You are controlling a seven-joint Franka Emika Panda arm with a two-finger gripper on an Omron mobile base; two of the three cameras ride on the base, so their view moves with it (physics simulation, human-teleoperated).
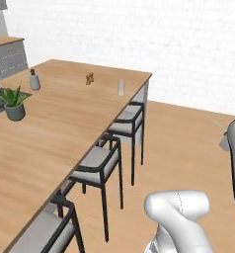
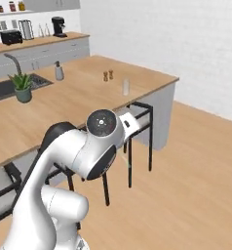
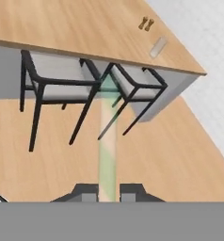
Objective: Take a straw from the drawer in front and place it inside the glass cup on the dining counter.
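Pale, thin straw (image 3: 108, 155) sits clamped in the pincer (image 3: 108, 192); clear cylindrical glass cup (image 3: 157, 47) stands on smooth wood dining counter (image 3: 62, 23).

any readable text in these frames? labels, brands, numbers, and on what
None: no readable text in any view.
Jars on the back shelf: too small and blurred to show any label.
Toaster and coffee machine on the back worktop: no brand legible.
Soap pump bottle, two brown shakers and glass cup on the dining counter: no markings visible.
Straw between the fingers: plain.
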